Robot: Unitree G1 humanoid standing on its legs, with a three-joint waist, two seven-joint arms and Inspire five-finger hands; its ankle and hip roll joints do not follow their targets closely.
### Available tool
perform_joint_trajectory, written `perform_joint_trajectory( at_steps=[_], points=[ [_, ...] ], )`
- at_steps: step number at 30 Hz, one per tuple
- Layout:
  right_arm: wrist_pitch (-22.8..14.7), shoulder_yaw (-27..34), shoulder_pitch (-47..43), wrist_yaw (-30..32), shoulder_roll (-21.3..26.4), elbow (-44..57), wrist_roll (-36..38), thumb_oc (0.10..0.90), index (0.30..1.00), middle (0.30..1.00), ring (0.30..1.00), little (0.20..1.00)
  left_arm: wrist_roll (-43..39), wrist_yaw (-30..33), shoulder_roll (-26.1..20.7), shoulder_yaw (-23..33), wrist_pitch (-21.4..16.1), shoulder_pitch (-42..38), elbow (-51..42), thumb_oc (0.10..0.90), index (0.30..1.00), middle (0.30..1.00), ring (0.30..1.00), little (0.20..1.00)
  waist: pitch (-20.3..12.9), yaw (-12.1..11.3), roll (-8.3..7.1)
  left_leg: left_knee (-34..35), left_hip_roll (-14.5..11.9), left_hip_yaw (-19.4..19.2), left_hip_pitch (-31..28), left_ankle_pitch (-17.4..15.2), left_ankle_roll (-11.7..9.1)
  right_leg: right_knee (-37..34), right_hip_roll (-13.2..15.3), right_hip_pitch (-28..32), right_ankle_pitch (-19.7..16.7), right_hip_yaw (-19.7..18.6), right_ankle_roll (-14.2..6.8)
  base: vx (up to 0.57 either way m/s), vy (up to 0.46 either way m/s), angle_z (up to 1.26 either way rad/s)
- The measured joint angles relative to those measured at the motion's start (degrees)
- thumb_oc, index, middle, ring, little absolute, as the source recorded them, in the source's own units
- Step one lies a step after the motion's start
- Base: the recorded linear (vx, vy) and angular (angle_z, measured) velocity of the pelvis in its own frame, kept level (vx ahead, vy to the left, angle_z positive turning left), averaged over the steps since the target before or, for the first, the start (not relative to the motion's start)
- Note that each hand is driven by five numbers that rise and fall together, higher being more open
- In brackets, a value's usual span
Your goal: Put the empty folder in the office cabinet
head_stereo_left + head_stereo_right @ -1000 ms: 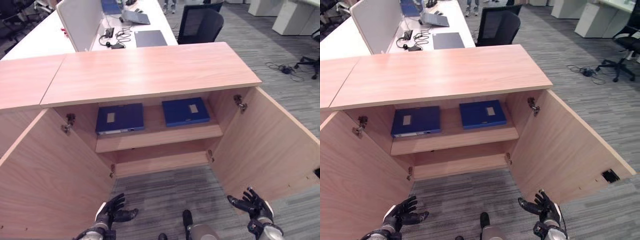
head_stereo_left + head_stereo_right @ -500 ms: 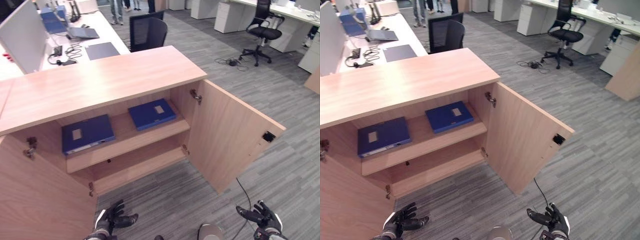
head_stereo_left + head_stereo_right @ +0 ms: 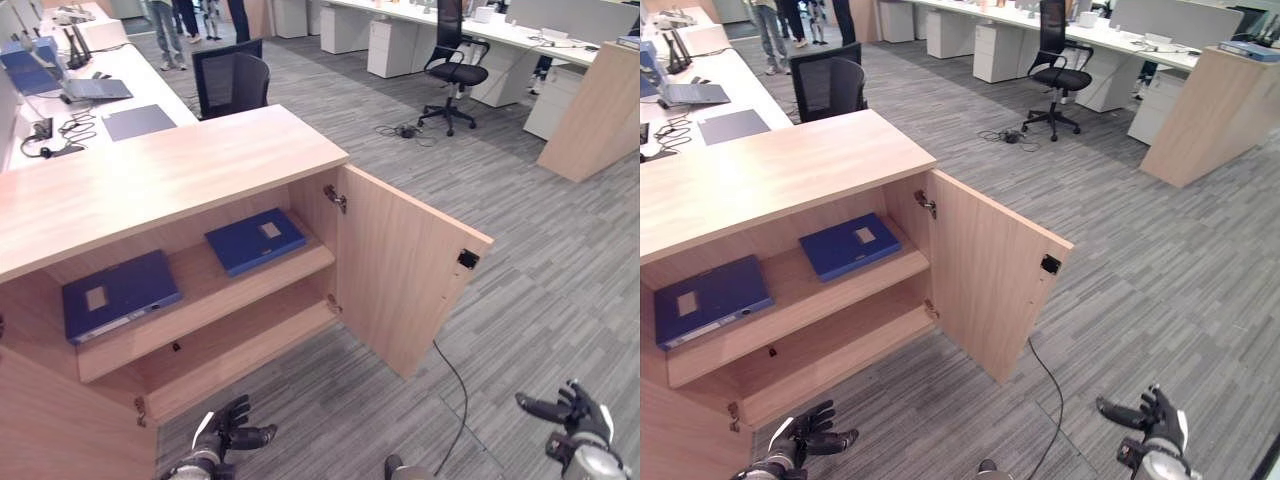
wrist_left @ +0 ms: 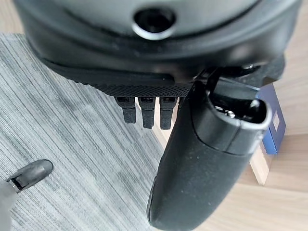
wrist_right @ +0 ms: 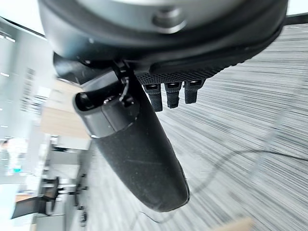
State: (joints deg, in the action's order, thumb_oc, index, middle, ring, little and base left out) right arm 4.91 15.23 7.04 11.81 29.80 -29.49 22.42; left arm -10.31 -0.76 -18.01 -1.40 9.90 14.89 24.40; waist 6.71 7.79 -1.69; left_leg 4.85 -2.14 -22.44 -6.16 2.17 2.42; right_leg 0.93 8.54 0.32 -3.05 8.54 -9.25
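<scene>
Two flat blue folders (image 3: 255, 240) (image 3: 118, 295) lie on the upper shelf of the open light-wood cabinet (image 3: 170, 180), ahead to my left, nearer my empty, open left hand (image 3: 225, 436). My right hand (image 3: 575, 425) hangs open, empty.

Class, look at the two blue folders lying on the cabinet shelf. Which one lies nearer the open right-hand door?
The smaller-looking blue folder lies nearer the open door, just inside the hinge side. The other blue folder lies further along the shelf, toward the cabinet's left end.
</scene>
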Motion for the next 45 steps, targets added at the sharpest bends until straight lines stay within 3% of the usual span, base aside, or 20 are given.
perform_joint_trajectory(
  at_steps=[2, 6, 8, 13, 20, 41, 45],
  points=[
    [0.1, -1.6, -2.4, -0.3, 3.5, -0.2, -0.4, 0.8, 0.9, 0.9, 0.9, 0.9, 0.0, 0.0, -0.3, -0.8, 0.0, -0.5, 0.6, 0.8, 0.9, 0.9, 0.9, 0.9, -0.2, -0.2, -0.02, 0.0, -0.1, -0.7, 0.0, 0.1, -0.1, -1.1, -0.2, 0.2, -0.1, -0.5, -0.1, 0.04, -0.087, -0.14],
    [0.3, -6.7, -7.2, -2.4, 9.3, -0.2, -1.1, 0.8, 0.9, 0.9, 0.9, 0.9, -0.4, 0.0, -0.6, -1.7, -0.2, -0.8, 1.5, 0.8, 0.9, 0.9, 0.9, 0.9, -0.4, -0.1, 0.0, 0.0, 0.3, -1.1, 0.0, 0.1, -0.1, -3.4, -0.1, 1.3, -3.9, -0.4, 0.2, 0.03, -0.065, -0.06],
    [-0.3, -7.1, -9.0, -3.9, 9.7, -0.1, -1.6, 0.8, 0.9, 0.9, 0.9, 0.9, -0.7, -0.1, -0.8, -1.9, -0.4, -0.7, 1.6, 0.8, 0.9, 0.9, 0.9, 0.9, -0.5, -0.7, -0.2, 0.0, 0.4, -0.8, -0.1, 0.4, -0.2, -3.6, 0.0, 1.4, -6.9, -0.4, 0.6, 0.04, -0.054, 0.09],
    [0.3, -17.4, -15.7, -7.2, 13.2, -0.4, -1.7, 0.8, 0.9, 0.9, 0.9, 0.9, -2.0, -0.2, -1.1, -4.8, -0.6, -0.8, 2.5, 0.8, 0.9, 0.9, 0.9, 0.9, -1.1, -2.2, 1.21, 0.0, 0.2, 0.6, -0.1, 0.6, -0.5, -5.9, -0.5, 3.2, -7.9, 0.6, 1.5, 0.03, -0.033, 0.12],
    [0.5, -25.2, -23.3, -10.1, 13.4, -2.2, 0.3, 0.8, 0.9, 0.9, 0.9, 0.9, -2.9, -1.2, -1.1, -5.7, -1.2, -0.9, 2.8, 0.8, 0.9, 0.9, 0.9, 0.9, -1.1, -4.9, 1.78, 0.0, 0.4, 2.0, -0.1, 0.7, -0.5, -5.9, -0.2, 4.2, -7.6, 2.5, 1.1, 0.01, -0.004, 0.13],
    [1.4, -29.0, -26.4, -10.5, 12.8, -2.9, 2.0, 0.8, 0.9, 0.9, 0.9, 0.9, -2.9, -2.0, -1.1, -6.9, -1.3, -2.1, 4.9, 0.8, 0.9, 0.9, 0.9, 0.9, -0.3, -4.6, 1.66, 0.1, 0.3, 2.7, 0.9, 1.1, -0.3, -5.9, -0.1, 3.8, -7.3, 3.3, 1.2, -0.02, 0.012, 0.01],
    [1.0, -29.7, -23.6, -10.5, 7.3, 2.1, 7.4, 0.8, 0.9, 0.9, 0.9, 0.9, -2.8, -1.9, -0.3, -6.7, -1.3, -2.2, 4.9, 0.8, 0.9, 0.9, 0.9, 0.9, -0.2, -3.0, 1.51, 0.0, 0.2, 2.2, 0.9, 1.1, -0.4, -5.9, -0.2, 3.5, -7.3, 3.4, 1.3, -0.02, 0.048, -0.11]
  ],
)
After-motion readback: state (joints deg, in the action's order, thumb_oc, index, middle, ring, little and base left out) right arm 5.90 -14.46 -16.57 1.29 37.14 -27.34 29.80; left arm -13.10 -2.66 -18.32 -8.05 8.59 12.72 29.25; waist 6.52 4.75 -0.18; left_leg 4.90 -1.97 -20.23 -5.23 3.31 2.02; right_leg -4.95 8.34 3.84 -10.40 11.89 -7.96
